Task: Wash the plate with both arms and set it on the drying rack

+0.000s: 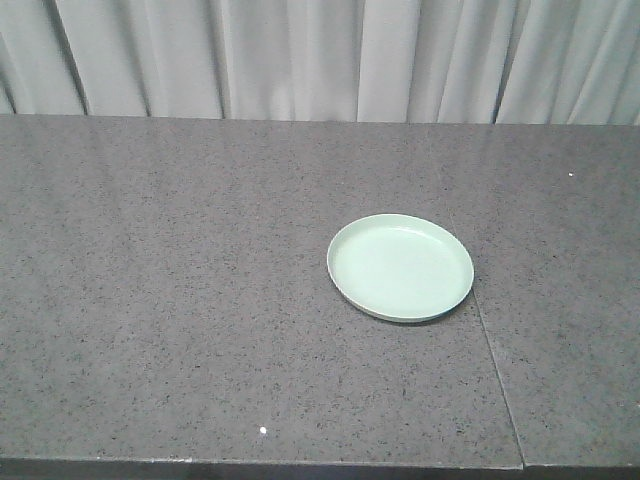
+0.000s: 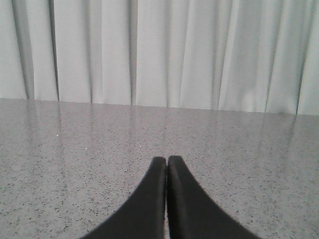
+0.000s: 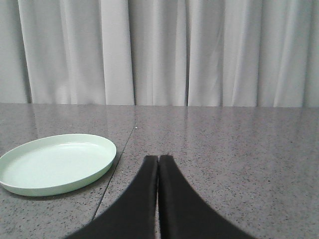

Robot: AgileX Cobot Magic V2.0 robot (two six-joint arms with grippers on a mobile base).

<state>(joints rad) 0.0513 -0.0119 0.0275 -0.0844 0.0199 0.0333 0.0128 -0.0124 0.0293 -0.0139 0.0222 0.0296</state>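
Note:
The pale mint-green plate [image 1: 400, 267] lies flat on the grey speckled counter, right of centre in the front view. In the right wrist view the plate [image 3: 56, 163] sits to the left of my right gripper [image 3: 158, 158], which is shut with nothing between its black fingers. My left gripper [image 2: 167, 159] is shut too, over bare counter, and no plate shows in its view. Neither arm appears in the front view. The drying rack is out of view.
A thin seam [image 1: 495, 365] in the counter [image 1: 180, 300] runs from just right of the plate to the front edge. A pale pleated curtain [image 1: 320, 55] hangs behind the counter's far edge.

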